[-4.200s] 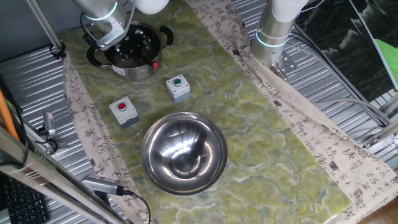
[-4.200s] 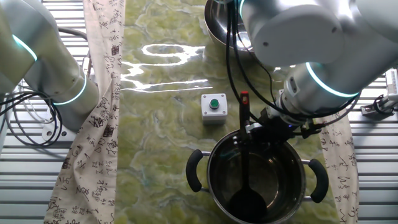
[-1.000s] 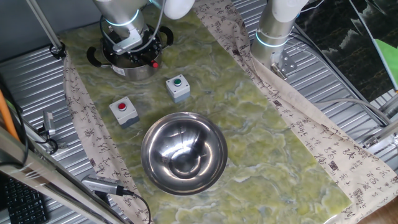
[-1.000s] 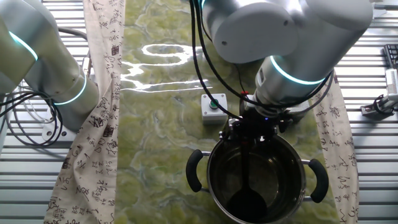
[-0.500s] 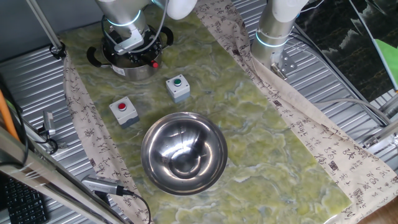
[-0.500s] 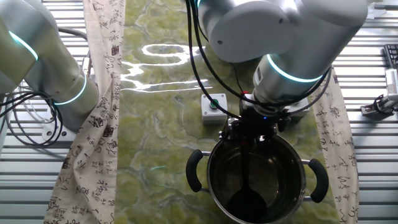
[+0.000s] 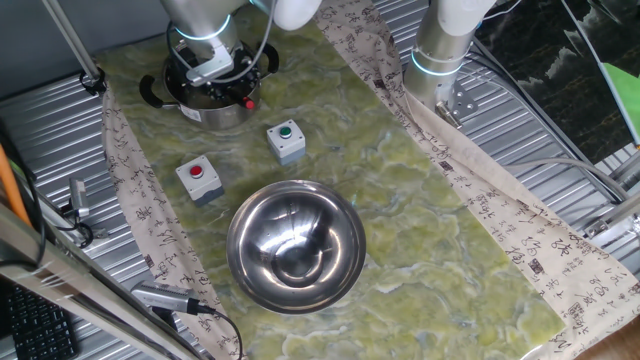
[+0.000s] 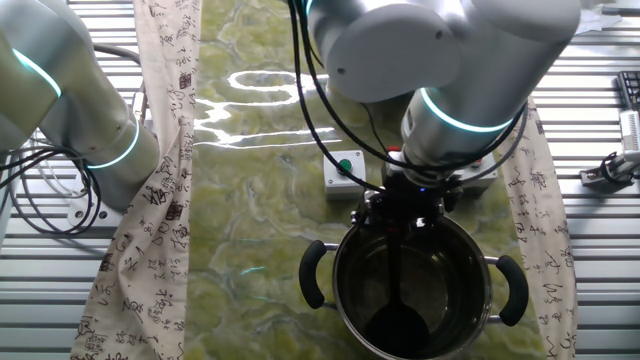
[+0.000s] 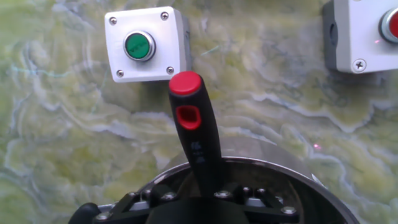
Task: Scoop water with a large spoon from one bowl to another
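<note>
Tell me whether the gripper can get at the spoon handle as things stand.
Probably yes. The gripper sits right over the pot, with the spoon handle rising between its fingers and nothing blocking it. Whether the fingers already clamp it cannot be told.

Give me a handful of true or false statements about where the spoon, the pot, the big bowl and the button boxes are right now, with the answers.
1. The large spoon stands in the black-handled pot. True.
2. The gripper hangs over the wide shiny bowl. False: it is at the pot, by the spoon's handle.
3. The spoon's handle ends in a red tip. True.
4. The green button box lies inside the wide bowl. False: it sits on the table between the pot and the bowl.
5. The red button box is stacked on the green one. False: they sit apart.
</note>
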